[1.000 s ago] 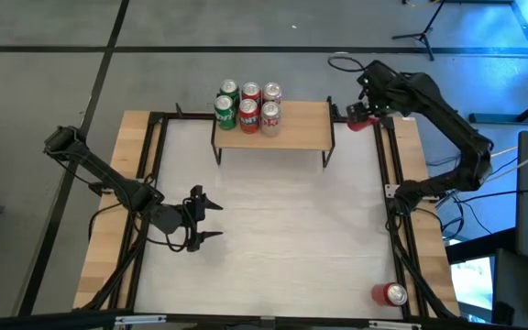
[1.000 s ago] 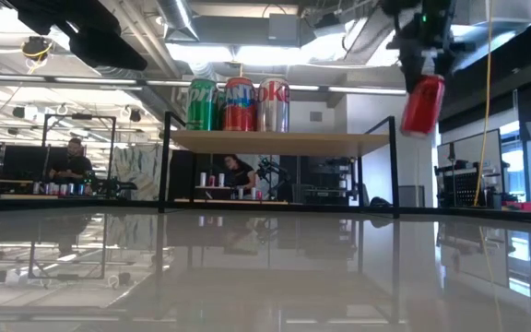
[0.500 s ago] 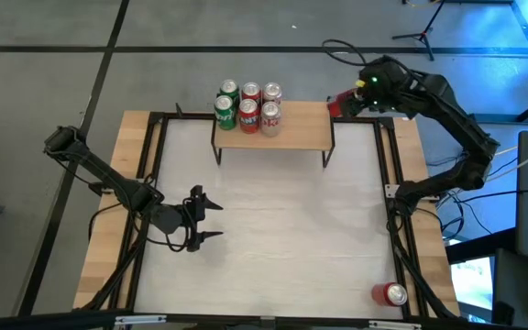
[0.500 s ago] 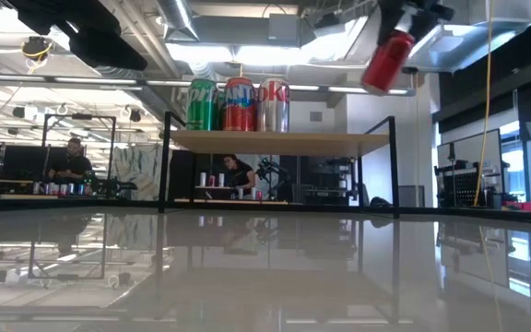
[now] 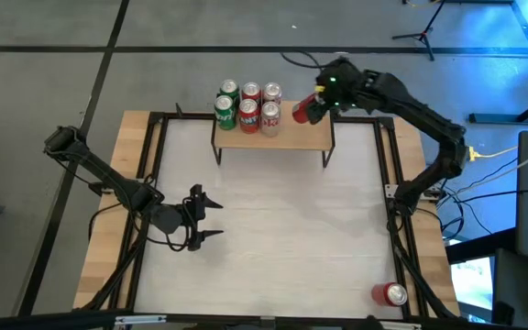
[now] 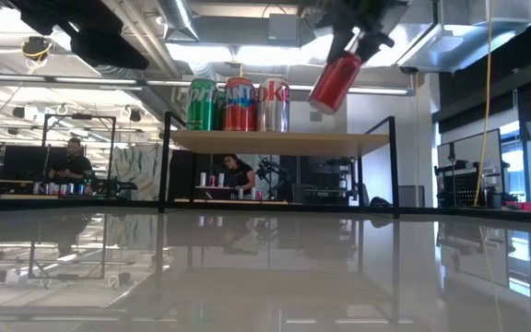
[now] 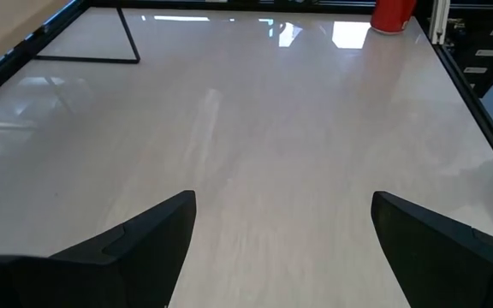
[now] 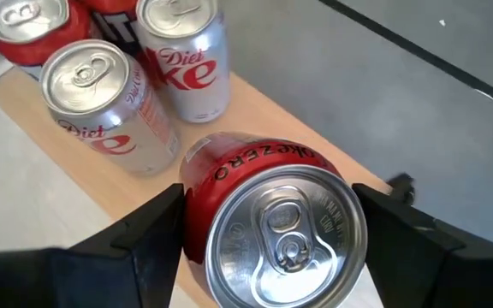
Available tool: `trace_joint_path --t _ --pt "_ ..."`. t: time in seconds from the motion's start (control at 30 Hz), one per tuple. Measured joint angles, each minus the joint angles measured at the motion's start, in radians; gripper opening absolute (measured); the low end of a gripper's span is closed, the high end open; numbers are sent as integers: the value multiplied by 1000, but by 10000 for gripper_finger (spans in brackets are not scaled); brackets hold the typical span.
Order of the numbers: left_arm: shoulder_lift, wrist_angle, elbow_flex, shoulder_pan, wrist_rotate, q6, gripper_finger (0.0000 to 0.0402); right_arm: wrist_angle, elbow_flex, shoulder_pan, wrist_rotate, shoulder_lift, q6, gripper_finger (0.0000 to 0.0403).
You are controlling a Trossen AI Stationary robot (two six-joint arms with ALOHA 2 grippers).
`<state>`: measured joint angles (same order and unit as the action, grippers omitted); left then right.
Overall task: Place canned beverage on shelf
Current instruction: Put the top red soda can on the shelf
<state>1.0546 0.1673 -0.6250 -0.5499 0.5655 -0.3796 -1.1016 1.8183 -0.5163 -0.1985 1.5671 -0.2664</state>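
Two arms are being shown over a white table (image 5: 273, 229) framed in black bars. On the left, the left gripper (image 5: 211, 220) is being held low above the table near its left edge, well apart from everything else; its fingers (image 7: 135, 244) are being kept spread wide with nothing between them, and only bare tabletop is being seen past them.

Toward the far middle of the table, the shelf (image 5: 291, 128) is being seen as a light-wood board on thin black legs. Six cans (image 5: 247, 108) are being kept upright on its left part in two rows of three: green, red and silver ones, touching or just beside one another. In the low view three of them (image 6: 238, 104) are being seen side by side on the board (image 6: 275, 141).

To the right of that group, a red can (image 5: 302, 109) is being carried in the air above the shelf's right part, tilted, and not touching the board (image 6: 336, 80). It is being clasped by the right gripper (image 5: 321, 103), one finger (image 8: 148, 235) pressing each side of the can (image 8: 272, 222), with two silver cans (image 8: 144, 85) just beyond it.

At the near right corner of the table, another red can (image 5: 391, 294) is being left standing alone, well apart from the shelf; it is also being caught in the left wrist view (image 7: 392, 14).
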Motion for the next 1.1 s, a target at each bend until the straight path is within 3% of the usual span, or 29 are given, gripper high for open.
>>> trace_joint_path --t 0.27,1.1 --pt "0 -4 0 0 2 7 343 -14 0 -15 20 81 30 285" --pt "0 -5 0 0 27 23 343 -101 0 -13 104 89 64 285"
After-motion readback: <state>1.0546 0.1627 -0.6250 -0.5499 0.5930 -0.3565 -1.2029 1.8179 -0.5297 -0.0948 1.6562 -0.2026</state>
